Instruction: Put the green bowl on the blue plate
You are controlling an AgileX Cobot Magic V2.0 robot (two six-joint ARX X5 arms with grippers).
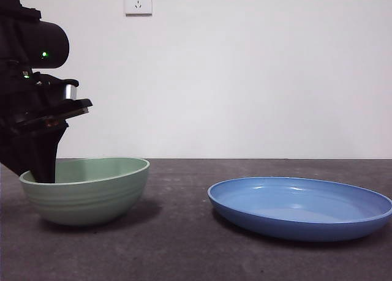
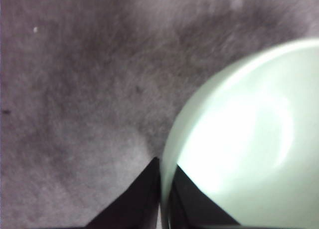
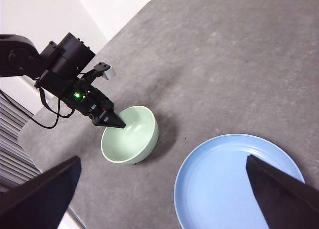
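Note:
The green bowl (image 1: 92, 198) sits on the dark grey table at the left in the front view. My left gripper (image 1: 44, 171) comes down from the upper left onto its left rim. In the left wrist view the two black jaws of the left gripper (image 2: 164, 189) stand shut on the rim of the bowl (image 2: 249, 139), one jaw inside and one outside. The blue plate (image 1: 300, 217) lies empty on the right, a short gap away from the bowl. My right gripper (image 3: 164, 199) hangs high above, open, looking down on the bowl (image 3: 134, 139), the plate (image 3: 224, 189) and the left gripper (image 3: 117, 123).
A white wall with a socket (image 1: 138, 0) stands behind the table. In the right wrist view the table's edge (image 3: 55, 114) runs close behind the left arm, with cables (image 3: 35, 119) hanging there. Bare tabletop (image 3: 239, 64) stretches beyond the bowl and plate.

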